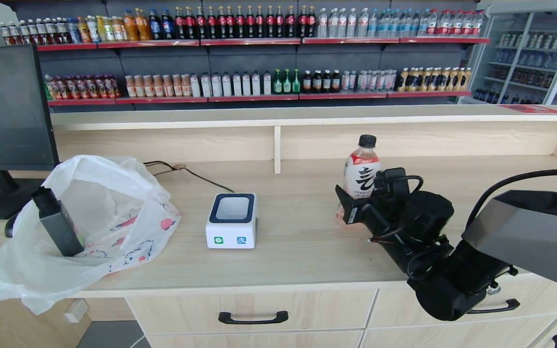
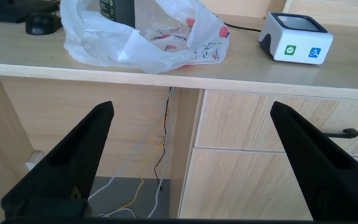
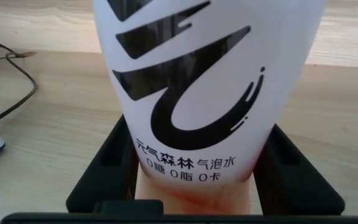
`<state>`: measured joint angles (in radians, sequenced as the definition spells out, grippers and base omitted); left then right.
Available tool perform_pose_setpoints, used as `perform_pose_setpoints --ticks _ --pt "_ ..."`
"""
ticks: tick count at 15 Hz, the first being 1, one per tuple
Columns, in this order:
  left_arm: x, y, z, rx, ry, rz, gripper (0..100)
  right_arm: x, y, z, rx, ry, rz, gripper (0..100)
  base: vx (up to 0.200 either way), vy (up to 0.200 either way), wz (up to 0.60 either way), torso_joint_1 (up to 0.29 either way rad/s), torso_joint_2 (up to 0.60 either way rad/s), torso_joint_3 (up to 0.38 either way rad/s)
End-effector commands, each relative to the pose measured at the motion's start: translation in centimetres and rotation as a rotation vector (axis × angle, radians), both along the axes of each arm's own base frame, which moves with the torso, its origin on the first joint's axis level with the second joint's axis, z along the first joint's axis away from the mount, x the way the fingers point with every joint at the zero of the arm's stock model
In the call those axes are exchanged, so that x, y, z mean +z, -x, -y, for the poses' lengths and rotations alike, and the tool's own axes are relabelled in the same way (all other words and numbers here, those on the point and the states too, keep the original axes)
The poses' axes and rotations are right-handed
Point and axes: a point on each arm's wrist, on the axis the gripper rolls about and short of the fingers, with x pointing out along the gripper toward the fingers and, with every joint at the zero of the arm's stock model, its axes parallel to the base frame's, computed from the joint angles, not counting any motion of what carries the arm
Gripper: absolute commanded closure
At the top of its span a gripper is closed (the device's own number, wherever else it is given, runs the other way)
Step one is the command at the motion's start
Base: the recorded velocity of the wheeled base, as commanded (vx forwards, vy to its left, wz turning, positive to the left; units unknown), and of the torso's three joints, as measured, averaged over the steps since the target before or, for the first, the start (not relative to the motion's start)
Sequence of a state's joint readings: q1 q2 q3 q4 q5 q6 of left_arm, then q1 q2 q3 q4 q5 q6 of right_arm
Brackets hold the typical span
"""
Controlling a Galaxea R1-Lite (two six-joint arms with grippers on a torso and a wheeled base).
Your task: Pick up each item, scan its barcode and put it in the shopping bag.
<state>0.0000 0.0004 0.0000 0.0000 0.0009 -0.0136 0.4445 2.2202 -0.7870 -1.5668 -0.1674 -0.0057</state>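
A white drink bottle (image 1: 361, 166) with a black cap and bold black lettering stands upright on the wooden counter (image 1: 298, 241), right of centre. My right gripper (image 1: 363, 195) is shut on its lower body, one finger on each side; in the right wrist view the bottle (image 3: 191, 93) sits tight between the dark fingers (image 3: 114, 168). The white barcode scanner (image 1: 231, 220) rests mid-counter. At the left, a white plastic shopping bag (image 1: 109, 212) lies open with a dark bottle (image 1: 58, 224) in it. My left gripper (image 2: 191, 112) hangs open above counter level, facing the cabinet front.
A black monitor (image 1: 7, 106) stands at the far left behind the bag, with a mouse (image 2: 42, 23) beside it. A cable (image 1: 196, 176) runs along the counter behind the scanner. A raised wooden ledge (image 1: 307, 116) bounds the back. Drawers with black handles (image 1: 253, 317) sit below.
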Motion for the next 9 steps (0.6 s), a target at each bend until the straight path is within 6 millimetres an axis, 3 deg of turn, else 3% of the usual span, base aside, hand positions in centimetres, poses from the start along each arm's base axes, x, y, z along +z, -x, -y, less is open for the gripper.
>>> perform_pose_setpoints --ticks 1,6,9 --pt "0.0 0.0 0.0 0.001 0.000 0.000 0 1.0 0.3 0.1 0.001 -0.014 0.026 100 0.000 0.000 0.00 0.000 0.00 0.000" --pt "0.0 0.0 0.0 0.001 0.000 0.000 0 2.6 1.3 0.6 0.003 -0.036 0.045 100 0.000 0.000 0.00 0.000 0.00 0.000" --pt "0.0 0.0 0.0 0.001 0.000 0.000 0 4.6 3.2 1.5 0.003 -0.049 0.072 100 0.000 0.000 0.00 0.000 0.00 0.000"
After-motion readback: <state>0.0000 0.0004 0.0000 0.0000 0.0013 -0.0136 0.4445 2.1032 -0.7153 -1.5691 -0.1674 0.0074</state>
